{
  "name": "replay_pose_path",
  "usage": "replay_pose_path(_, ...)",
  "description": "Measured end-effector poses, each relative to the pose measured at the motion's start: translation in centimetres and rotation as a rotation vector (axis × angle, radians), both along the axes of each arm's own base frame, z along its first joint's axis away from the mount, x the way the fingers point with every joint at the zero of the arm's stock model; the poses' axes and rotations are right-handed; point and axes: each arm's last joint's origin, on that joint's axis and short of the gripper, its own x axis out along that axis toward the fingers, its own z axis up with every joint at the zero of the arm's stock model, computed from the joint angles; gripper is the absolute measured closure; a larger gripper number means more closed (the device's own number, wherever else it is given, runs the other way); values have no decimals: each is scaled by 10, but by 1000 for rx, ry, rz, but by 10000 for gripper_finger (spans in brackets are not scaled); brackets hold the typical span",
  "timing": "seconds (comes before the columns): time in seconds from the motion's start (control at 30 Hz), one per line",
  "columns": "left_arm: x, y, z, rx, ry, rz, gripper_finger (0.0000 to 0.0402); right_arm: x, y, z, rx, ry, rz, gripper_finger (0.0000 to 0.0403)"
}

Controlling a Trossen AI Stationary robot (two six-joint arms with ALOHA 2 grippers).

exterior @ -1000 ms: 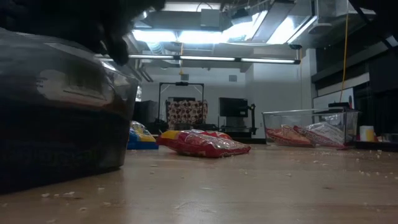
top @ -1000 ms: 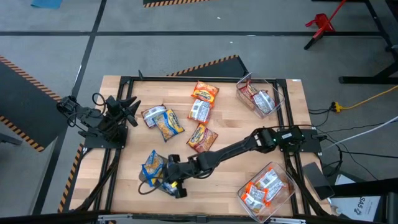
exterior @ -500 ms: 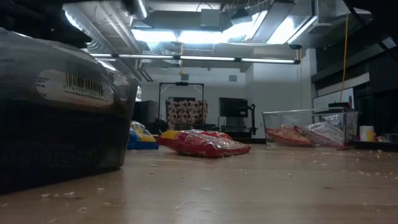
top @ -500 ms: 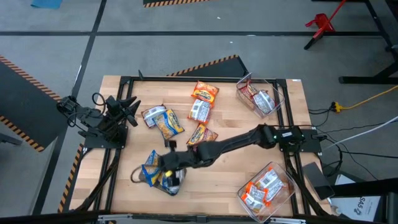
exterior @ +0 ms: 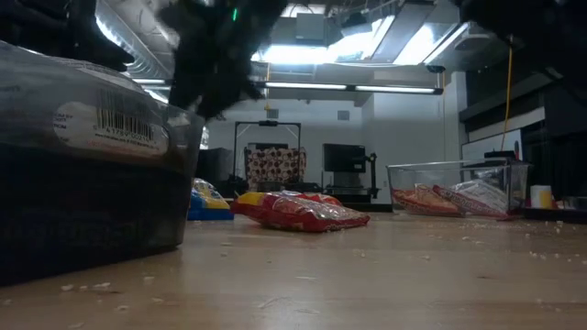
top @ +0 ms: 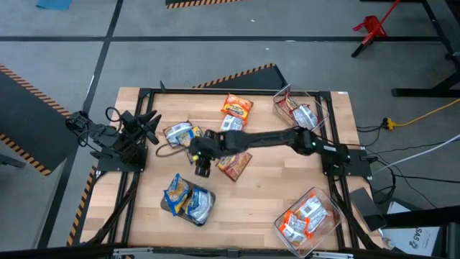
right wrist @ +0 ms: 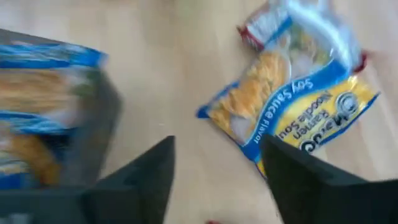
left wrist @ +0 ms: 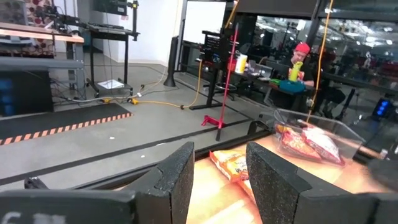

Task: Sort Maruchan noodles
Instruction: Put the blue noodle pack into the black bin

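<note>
Loose Maruchan noodles lie flat on the table: a blue-yellow packet (top: 180, 134) (right wrist: 292, 106), an orange-red one (top: 236, 106), a silver-white one (top: 230, 124) partly under my right arm, and a dark red one (top: 233, 165). More blue-yellow packets lie in a dark grey bin (top: 188, 203) (right wrist: 50, 124) at the near left. My right gripper (top: 202, 167) (right wrist: 217, 149) hovers open between that bin and the loose blue-yellow packet, with nothing between its fingers. My left gripper (left wrist: 217, 174) waits open at the table's left edge (top: 140, 126).
A clear bin (top: 298, 111) at the far right holds red and silver-white packets. Another bin (top: 309, 216) at the near right holds orange-red ones. A black frame (top: 215, 91) runs around the table. In the low view the near-left bin (exterior: 92, 165) fills the left side.
My right gripper has left the near-left bin, rising and swinging toward the far edge, and now hangs beside the loose blue-yellow packet. The bin and its packets stay where they were.
</note>
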Motion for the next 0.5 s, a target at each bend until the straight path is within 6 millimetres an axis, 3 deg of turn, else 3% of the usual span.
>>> replay_pose_path(0.23,-1,0,0,1,0,24,262,5,-43,-46,-12,154,-68,79)
replay_pose_path(0.5,-1,1,0,5,4,51,262,8,-65,-76,-48,224,-56,54)
